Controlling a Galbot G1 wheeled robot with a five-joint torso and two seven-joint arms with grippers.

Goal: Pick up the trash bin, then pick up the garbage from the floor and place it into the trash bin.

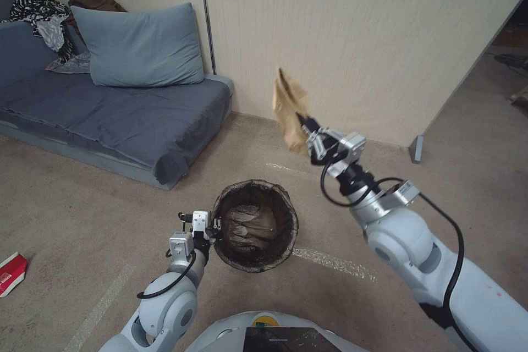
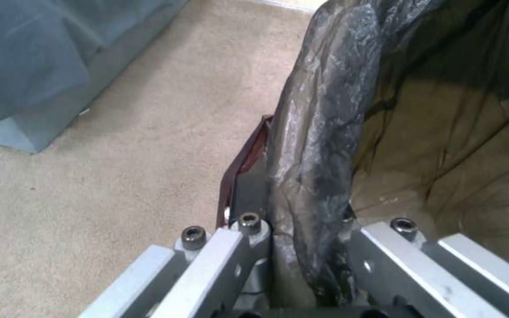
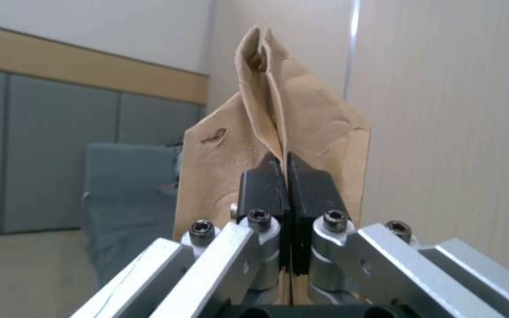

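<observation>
The paper (image 1: 290, 111) is tan, matt and creased. The bin (image 1: 256, 225) has a thin, crinkled, slightly glossy plastic liner (image 2: 319, 132). Both claws, left (image 1: 214, 226) and right (image 1: 309, 127), are brushed metal with dark matt pads. The floor (image 1: 82, 198) is rough beige carpet; the sofa (image 1: 110, 115) is soft grey cloth.

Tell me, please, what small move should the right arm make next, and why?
Probably swing the right gripper toward the robot until it is over the trash bin. It is shut on the tan paper, held beyond the bin, whose rim the left gripper grips.
</observation>
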